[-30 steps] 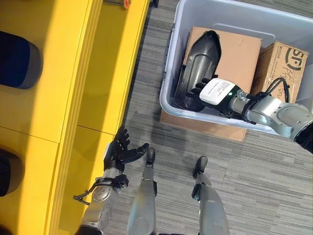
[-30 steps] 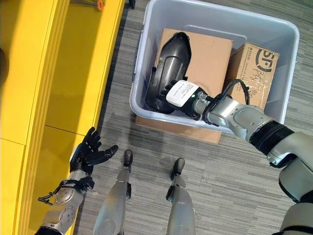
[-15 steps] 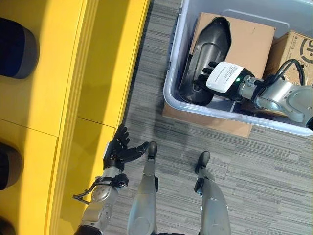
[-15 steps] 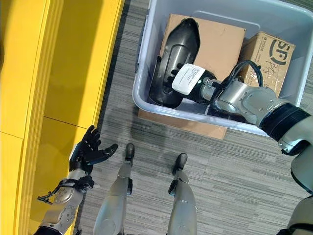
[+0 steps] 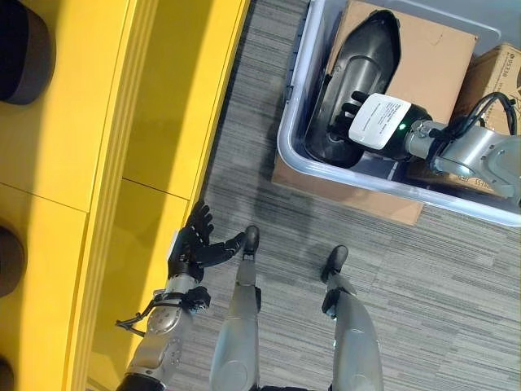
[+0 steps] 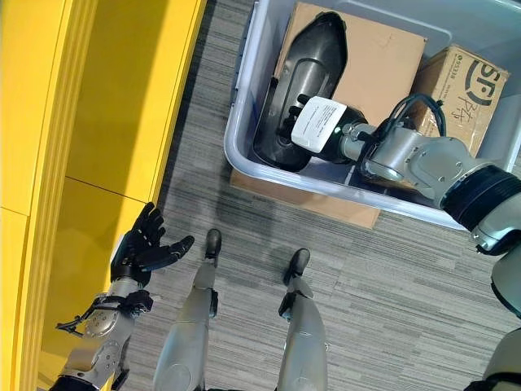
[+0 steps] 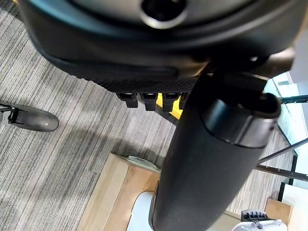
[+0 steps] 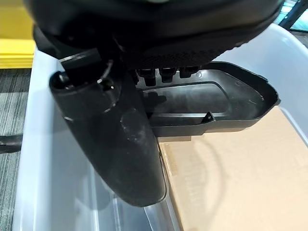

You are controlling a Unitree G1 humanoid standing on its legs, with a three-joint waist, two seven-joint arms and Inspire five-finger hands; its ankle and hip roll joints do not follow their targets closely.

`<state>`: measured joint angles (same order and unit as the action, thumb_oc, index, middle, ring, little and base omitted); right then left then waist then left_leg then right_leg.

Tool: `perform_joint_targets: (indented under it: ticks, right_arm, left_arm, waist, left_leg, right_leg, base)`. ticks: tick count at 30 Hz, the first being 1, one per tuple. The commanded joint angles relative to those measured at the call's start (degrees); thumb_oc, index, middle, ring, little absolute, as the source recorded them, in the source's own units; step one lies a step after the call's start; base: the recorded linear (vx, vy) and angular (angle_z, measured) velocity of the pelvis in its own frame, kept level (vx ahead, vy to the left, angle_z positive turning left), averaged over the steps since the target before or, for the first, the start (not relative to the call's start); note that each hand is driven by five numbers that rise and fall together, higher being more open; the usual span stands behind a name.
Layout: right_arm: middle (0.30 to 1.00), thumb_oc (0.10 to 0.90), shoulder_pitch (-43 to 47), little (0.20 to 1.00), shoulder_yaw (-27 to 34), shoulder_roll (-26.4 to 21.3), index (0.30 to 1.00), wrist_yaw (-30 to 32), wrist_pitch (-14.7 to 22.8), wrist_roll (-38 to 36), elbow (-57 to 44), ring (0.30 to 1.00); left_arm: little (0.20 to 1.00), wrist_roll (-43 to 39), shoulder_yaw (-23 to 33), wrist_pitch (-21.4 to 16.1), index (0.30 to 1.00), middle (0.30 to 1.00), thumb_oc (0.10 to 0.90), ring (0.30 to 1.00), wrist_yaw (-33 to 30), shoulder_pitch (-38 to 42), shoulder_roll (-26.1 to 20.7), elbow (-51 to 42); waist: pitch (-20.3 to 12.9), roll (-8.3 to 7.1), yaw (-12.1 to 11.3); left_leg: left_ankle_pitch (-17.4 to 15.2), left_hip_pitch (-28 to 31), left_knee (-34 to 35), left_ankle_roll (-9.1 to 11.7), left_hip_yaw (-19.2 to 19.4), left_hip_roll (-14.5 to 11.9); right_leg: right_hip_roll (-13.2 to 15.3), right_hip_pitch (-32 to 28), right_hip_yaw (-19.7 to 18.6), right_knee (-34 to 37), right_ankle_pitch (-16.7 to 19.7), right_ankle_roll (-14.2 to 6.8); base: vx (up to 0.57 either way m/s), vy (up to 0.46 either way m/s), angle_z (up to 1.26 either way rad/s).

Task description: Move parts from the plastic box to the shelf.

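One part at least remained in the box when you stopped here. On the left stood the yellow shelf (image 5: 98, 122), with dark rounded items (image 5: 24, 49) already on it, though you could not tell whether those were moved parts. Your left hand (image 5: 195, 248) hung beside it, fingers spread and holding nothing. Further right, your right hand (image 5: 350, 122) reached into the plastic box (image 5: 297, 147), fingers spread just above the black part (image 5: 362, 65) lying against a cardboard box (image 5: 431, 57); they had not yet clamped it. Lifting and shelving lay ahead.
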<state>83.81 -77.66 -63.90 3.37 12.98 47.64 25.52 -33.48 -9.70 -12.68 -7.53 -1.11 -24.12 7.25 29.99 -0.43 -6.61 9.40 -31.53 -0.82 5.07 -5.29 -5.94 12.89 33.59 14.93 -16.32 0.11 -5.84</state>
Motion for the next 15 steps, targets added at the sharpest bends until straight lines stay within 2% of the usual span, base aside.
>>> perform_joint_targets:
  ticks: [1, 13, 15]
  right_arm:
    - [1.0, 0.9, 9.9, 1.0, -2.6, -4.5, 1.0, 2.7, -0.6, 1.8, 1.0, 1.0]
    - [1.0, 0.9, 13.1, 1.0, -2.6, -4.4, 1.0, 5.1, -2.7, 3.3, 4.4, 1.0]
    - [1.0, 0.9, 13.9, 1.0, -2.6, -4.1, 1.0, 5.8, -3.4, 3.7, 6.1, 1.0]
  left_arm:
    - [1.0, -0.5, 1.2, -4.8, 1.0, 1.0, 0.9, 1.0, -0.2, -3.5, -5.2, -8.4]
    - [1.0, -1.5, 2.6, -5.6, 1.0, 1.0, 0.9, 1.0, -1.6, -4.1, -5.7, -10.1]
    - [1.0, -1.7, 2.7, -5.8, 1.0, 1.0, 0.9, 1.0, -1.6, -4.1, -5.9, -10.9]
  waist:
    - [-0.2, -3.38, -2.4]
    - [-0.2, -3.72, -2.5]
    - [-0.2, -3.59, -2.5]
  left_leg:
    - [-5.6, 4.5, -2.7, 2.0, 0.2, -5.1]
    - [-10.6, -5.1, -13.7, 1.4, -2.1, -2.4]
    - [-12.1, -7.7, -17.3, 1.2, -2.6, -1.5]
  right_leg:
    - [2.6, 2.8, -3.0, -4.0, 0.3, -3.8]
    - [4.0, 10.5, -4.7, -13.3, -2.9, -3.4]
    - [4.5, 12.7, -5.4, -16.6, -4.1, -3.2]
  base:
    - [0.0, -0.011, 0.06]
    - [-0.01, -0.003, 0.09]
    - [-0.01, 0.002, 0.1]
